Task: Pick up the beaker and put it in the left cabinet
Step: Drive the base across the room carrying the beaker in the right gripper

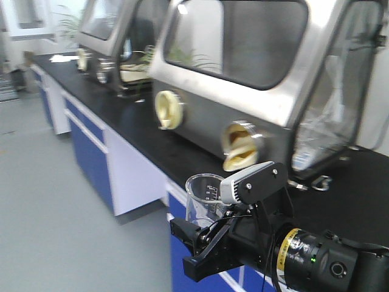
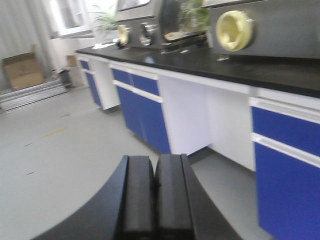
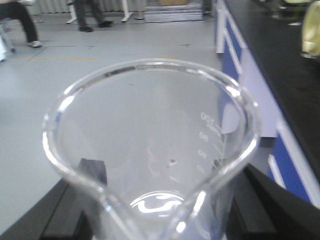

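In the upper right of the front view you see a steel glove box [image 1: 243,79] with yellow ports [image 1: 240,146] on a black bench top [image 1: 134,121], and blue cupboards [image 1: 91,158] below it. A cardboard box [image 2: 22,72] sits at the left wrist view's upper left. People's legs [image 3: 95,12] show at the right wrist view's top left.

left gripper [image 2: 156,172]: fingers [image 2: 137,200] pressed together (empty) | right gripper [image 3: 165,187]: fingers clamp beaker [image 3: 150,125]
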You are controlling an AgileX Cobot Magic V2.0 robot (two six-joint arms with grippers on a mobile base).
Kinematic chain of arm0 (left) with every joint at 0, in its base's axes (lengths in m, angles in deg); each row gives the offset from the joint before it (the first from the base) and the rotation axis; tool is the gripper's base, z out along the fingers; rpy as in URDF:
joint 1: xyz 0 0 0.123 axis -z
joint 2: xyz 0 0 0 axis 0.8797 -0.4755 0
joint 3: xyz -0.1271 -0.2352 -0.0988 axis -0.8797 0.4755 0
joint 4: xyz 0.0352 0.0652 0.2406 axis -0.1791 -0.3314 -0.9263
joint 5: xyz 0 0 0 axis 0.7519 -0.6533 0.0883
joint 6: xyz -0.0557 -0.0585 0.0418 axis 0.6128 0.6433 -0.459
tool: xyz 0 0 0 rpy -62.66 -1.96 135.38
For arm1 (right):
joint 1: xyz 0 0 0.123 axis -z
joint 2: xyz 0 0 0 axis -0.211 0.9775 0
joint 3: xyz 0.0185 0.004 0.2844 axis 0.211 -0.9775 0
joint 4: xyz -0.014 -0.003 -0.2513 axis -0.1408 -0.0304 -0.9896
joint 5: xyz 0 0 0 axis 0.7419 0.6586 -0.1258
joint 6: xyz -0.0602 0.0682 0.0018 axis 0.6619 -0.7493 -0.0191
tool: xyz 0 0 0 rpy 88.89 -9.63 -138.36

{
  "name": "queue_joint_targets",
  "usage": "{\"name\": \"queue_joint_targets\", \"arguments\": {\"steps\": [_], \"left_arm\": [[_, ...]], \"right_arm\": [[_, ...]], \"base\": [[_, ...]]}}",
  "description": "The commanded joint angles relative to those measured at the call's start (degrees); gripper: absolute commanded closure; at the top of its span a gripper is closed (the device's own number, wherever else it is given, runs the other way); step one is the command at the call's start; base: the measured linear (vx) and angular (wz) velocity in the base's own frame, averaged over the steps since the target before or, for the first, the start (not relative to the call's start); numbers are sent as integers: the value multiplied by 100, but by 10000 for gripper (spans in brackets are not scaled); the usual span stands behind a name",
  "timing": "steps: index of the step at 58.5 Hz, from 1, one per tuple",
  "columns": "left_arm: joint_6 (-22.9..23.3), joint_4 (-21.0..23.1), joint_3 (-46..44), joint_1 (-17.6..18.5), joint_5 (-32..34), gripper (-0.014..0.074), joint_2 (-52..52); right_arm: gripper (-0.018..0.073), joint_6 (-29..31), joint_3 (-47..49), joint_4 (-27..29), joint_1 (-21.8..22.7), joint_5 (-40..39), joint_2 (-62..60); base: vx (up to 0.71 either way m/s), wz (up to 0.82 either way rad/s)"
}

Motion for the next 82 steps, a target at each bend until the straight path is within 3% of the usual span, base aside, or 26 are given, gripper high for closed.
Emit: {"name": "queue_joint_targets", "arguments": {"steps": [1,55,82], "left_arm": [[14,27,-98,40,506,603,59],[14,27,-98,40,506,603,59],[14,27,-98,40,506,603,59]], "right_arm": [[495,27,215,70,14,-377,-209],[495,27,215,70,19,-377,-209],[495,27,215,70,19,-377,-209]], "base": [[4,62],[14,54],[33,30]]}}
